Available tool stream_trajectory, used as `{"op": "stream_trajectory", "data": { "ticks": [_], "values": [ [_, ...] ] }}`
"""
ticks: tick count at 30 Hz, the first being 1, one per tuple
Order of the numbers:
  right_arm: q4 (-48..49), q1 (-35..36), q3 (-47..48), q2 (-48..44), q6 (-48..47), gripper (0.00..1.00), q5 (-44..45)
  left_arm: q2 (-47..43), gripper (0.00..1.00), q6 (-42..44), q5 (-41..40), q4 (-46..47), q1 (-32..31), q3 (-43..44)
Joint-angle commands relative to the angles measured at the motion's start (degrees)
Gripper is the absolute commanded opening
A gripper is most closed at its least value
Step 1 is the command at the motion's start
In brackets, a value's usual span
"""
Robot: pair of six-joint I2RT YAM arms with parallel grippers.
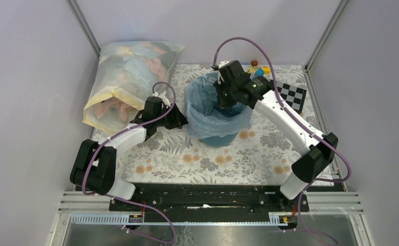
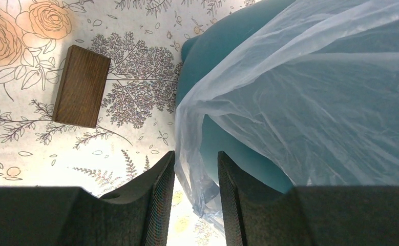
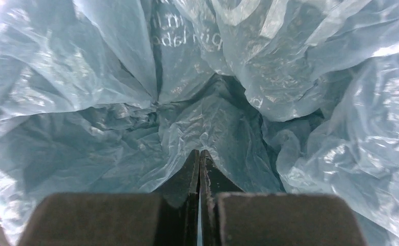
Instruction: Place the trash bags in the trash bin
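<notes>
The teal trash bin point(image 1: 218, 138) stands mid-table. The pale-blue trash bag point(image 1: 207, 110) lines it, its edge draped over the rim and down the outside. My left gripper point(image 1: 183, 122) is at the bin's left side. In the left wrist view it point(image 2: 196, 159) is open, with a hanging fold of the bag point(image 2: 315, 87) between the fingers, beside the bin wall point(image 2: 212, 61). My right gripper point(image 1: 223, 100) reaches down into the bin. In the right wrist view it point(image 3: 200, 152) is shut, tips against the crinkled bag point(image 3: 110, 77) with white lettering.
A large clear yellowish bag point(image 1: 128, 77) stuffed with cloth lies at the back left. A checkerboard card point(image 1: 292, 95) and small coloured toys point(image 1: 258, 67) sit at the back right. A brown wooden block point(image 2: 82, 86) lies on the floral cloth left of the bin.
</notes>
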Motion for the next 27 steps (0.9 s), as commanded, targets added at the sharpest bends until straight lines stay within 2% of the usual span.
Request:
{"op": "stream_trajectory", "data": {
  "ticks": [1,9,27],
  "values": [
    [-1.14,0.9,-1.1,0.54,-1.41,0.0,1.75,-1.52,0.39,0.2,1.62,4.23,-0.24,-0.18],
    [0.5,0.9,-7.03,2.8,-1.82,0.0,2.21,-0.29,0.39,0.26,1.5,4.38,-0.89,0.4],
    [3.28,1.13,-11.41,11.2,-1.19,0.0,0.49,1.59,0.39,1.01,2.02,4.76,-1.24,0.62]
  ]
}}
